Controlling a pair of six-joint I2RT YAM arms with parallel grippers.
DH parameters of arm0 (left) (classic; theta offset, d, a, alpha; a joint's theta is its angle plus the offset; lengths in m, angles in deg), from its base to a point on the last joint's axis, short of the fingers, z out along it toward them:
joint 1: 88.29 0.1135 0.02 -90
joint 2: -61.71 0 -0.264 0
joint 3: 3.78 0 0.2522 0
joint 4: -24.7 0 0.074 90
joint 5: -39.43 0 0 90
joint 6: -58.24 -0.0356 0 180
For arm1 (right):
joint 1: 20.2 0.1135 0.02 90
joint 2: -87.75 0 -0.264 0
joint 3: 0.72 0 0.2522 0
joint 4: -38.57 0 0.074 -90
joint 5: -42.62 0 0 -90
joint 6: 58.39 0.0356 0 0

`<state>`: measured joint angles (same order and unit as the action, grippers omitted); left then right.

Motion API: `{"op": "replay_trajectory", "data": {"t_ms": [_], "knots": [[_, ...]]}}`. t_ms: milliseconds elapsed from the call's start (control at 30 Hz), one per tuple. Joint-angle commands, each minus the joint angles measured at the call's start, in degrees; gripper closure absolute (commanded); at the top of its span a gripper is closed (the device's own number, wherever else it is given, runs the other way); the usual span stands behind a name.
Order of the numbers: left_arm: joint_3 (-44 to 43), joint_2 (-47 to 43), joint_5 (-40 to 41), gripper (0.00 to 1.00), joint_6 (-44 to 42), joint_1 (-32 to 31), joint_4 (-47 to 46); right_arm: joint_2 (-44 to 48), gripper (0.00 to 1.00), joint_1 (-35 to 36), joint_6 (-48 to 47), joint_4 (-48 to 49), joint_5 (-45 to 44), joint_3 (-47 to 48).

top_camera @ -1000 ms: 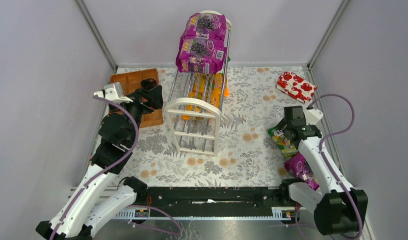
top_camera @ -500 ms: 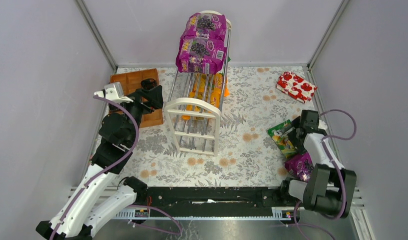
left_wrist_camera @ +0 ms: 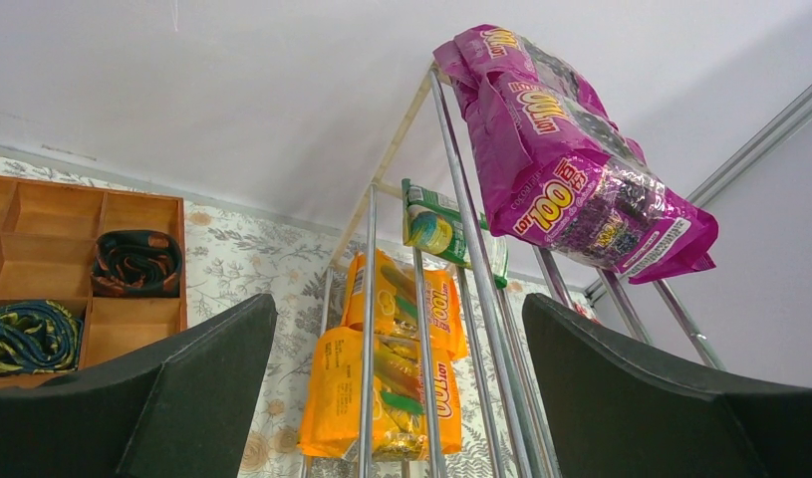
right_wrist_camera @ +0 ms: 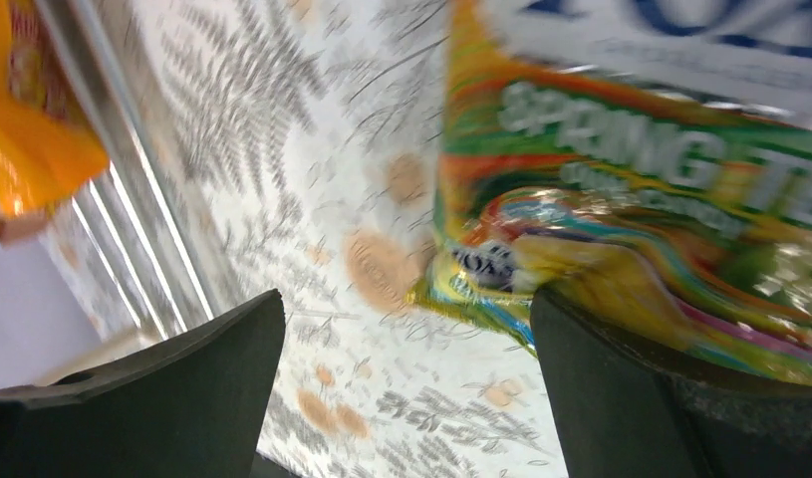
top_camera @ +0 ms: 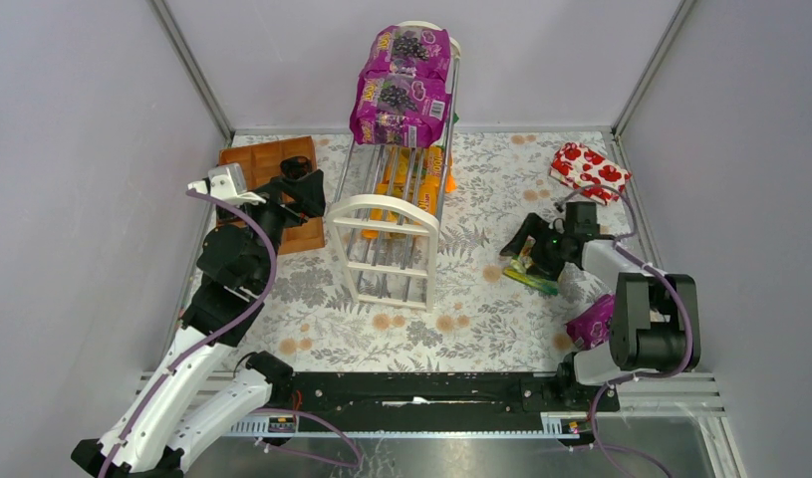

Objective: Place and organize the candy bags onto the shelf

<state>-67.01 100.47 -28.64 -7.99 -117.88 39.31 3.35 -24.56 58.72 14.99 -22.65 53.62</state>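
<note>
The shelf [top_camera: 387,231] stands mid-table with two purple candy bags [top_camera: 403,88] on its top tier and orange ones [top_camera: 413,179] lower down. My left gripper [top_camera: 304,191] is open beside the shelf's left side. Its wrist view looks up through the rods [left_wrist_camera: 481,299] at orange bags [left_wrist_camera: 397,368], a green bag [left_wrist_camera: 433,224] and the purple bags [left_wrist_camera: 571,149]. My right gripper [top_camera: 527,249] is open and low over the table. A green candy bag [top_camera: 528,269] lies against its right finger [right_wrist_camera: 661,398], with no bag between the jaws. Another purple bag [top_camera: 591,323] lies by the right arm's base.
A brown wooden compartment tray [top_camera: 265,159] sits behind the left gripper, with dark rolled items in it [left_wrist_camera: 133,261]. A red packet with white shapes [top_camera: 589,171] lies at the back right. Grey walls close in both sides and the back.
The right arm has swung from the right wall toward the table's middle, and the green bag has shifted left with it. The purple bag near the base is more covered. The left arm is still.
</note>
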Motion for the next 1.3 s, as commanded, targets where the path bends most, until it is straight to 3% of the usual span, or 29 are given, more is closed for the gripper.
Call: {"op": "replay_trajectory", "data": {"t_ms": [0, 100, 167, 367, 567, 733, 900, 967, 1033, 1133, 1200, 1267], "knots": [[-0.2, 0.6, 0.2, 0.01, -0.8, -0.1, -0.9, 0.4, 0.00, 3.5, -5.8, -1.7, 8.3, 1.2], [-0.2, 0.8, 0.3, 0.01, -0.8, -0.1, -0.9, 3.6, 0.00, 3.6, -8.9, -3.4, 9.6, 2.0], [-0.2, 0.9, 0.2, 0.01, -0.8, -0.2, -0.9, 6.1, 0.00, 3.5, -8.7, -4.4, 5.6, 2.3], [-0.2, 1.0, 0.3, 0.01, -0.9, -0.1, -0.9, 11.0, 0.00, -5.5, -0.1, -3.0, -3.0, -1.1], [-0.2, 0.7, 0.3, 0.01, -0.9, -0.1, -0.9, 8.4, 0.00, -6.0, 3.0, -8.5, -19.2, -2.9], [-0.2, 1.1, 0.0, 0.01, -0.7, -0.1, -0.9, 8.6, 0.00, -3.7, 5.3, 8.3, 5.9, -10.8], [-0.2, 1.8, 0.2, 0.01, -0.7, -0.1, -0.9, 10.8, 0.00, 3.1, 6.7, 20.6, 17.5, -10.6], [-0.2, 1.9, 0.2, 0.01, -0.7, -0.1, -0.9, 12.0, 0.00, 3.5, 6.0, 21.5, 18.0, -9.6], [-0.2, 1.9, 0.2, 0.01, -0.7, -0.1, -0.9, 13.6, 0.00, 3.5, 2.1, 12.7, 5.3, -5.9], [-0.2, 2.1, 0.3, 0.01, -0.6, -0.1, -0.9, 14.0, 0.00, 3.2, 0.3, -4.7, -21.6, 0.3], [-0.2, 1.9, 0.7, 0.01, -0.6, -0.1, -0.9, 14.5, 0.00, 1.4, -0.4, -4.4, -27.1, -0.1], [-0.1, 1.6, 0.9, 0.01, -0.6, -0.1, -0.9, 13.9, 0.00, -4.0, -0.3, -0.7, -22.2, -1.4]]}}
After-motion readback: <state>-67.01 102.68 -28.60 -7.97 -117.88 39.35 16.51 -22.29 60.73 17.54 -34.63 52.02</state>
